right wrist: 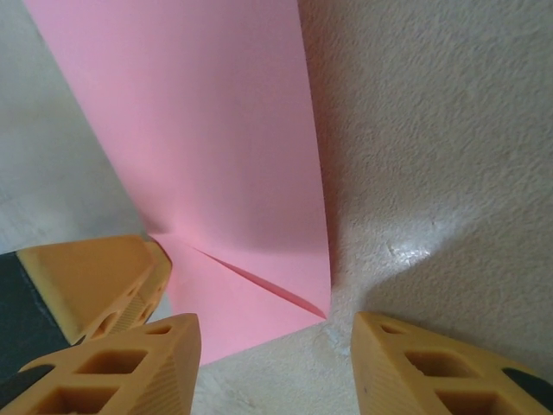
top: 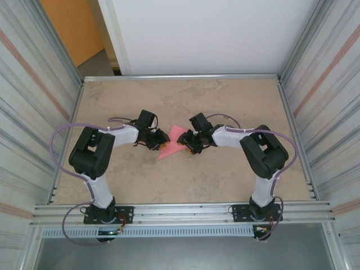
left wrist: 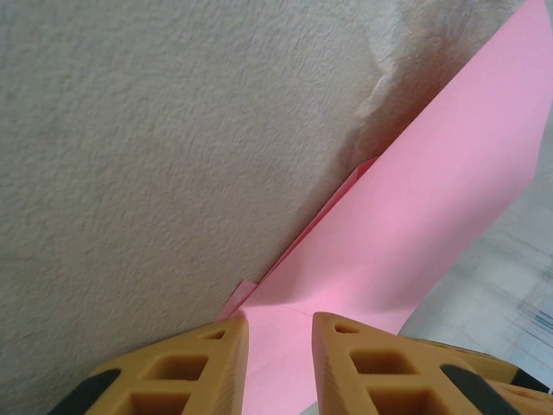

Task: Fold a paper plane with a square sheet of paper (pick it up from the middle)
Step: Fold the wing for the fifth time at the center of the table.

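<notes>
The square sheet of paper (top: 171,144), part-folded, lies mid table (top: 225,180) betw. both arms; left gripper (left wrist: 281,333) fingers stand slightly apart on it, right gripper (right wrist: 272,346) fingers are spread wide over its corner, so I think best to press the crease slowly w/o shifting it.

A lab-style robot test cell: stone-patterned table (top: 185,180) boxed by ribbed panels (top: 28,101) left and right, aluminium rail (top: 185,212) near, white board (top: 208,34) far.

I'm seeing the sheet of paper (right wrist: 216,130) looking thin, smooth and matt; the table (left wrist: 130,130) is showing a rough, grainy, stone-like top; the right gripper (right wrist: 276,320) is showing fingers (right wrist: 423,372) of matt orange plastic; the front rail (top: 180,212) is gleaming as ribbed metal
</notes>
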Available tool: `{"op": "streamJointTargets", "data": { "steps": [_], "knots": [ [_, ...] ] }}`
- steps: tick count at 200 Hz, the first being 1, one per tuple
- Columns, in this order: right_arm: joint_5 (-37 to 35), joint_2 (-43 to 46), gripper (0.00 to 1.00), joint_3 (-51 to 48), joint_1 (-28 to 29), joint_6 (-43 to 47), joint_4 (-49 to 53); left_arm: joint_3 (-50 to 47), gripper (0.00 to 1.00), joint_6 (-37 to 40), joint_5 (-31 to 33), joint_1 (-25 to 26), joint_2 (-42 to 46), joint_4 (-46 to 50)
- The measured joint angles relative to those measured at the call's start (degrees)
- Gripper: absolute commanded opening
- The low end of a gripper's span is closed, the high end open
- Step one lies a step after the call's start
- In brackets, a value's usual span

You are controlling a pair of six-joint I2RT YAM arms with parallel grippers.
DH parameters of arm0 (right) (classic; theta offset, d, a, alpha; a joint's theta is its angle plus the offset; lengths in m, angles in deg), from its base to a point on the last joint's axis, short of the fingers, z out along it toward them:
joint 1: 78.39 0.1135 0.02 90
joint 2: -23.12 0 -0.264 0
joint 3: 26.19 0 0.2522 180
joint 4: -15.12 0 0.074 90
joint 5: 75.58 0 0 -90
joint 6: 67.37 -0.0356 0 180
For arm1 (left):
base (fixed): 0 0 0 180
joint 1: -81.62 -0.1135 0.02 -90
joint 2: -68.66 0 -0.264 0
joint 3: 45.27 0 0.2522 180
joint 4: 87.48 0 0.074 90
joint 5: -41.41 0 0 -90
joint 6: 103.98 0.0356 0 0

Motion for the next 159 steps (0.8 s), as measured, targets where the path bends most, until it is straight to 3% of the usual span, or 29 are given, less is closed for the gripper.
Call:
{"op": "streamJointTargets", "data": {
  "steps": [79,159],
  "knots": [
    [2.0,-1.6,0.41,1.3,0.5,0.0,-2.3,0.0,0.28,0.0,0.0,0.0,0.0,0.0],
    [3.4,-1.6,0.28,0.6,0.5,-1.3,-7.2,-0.1,0.29,0.0,0.0,-0.1,0.1,-0.1]
  ]
}}
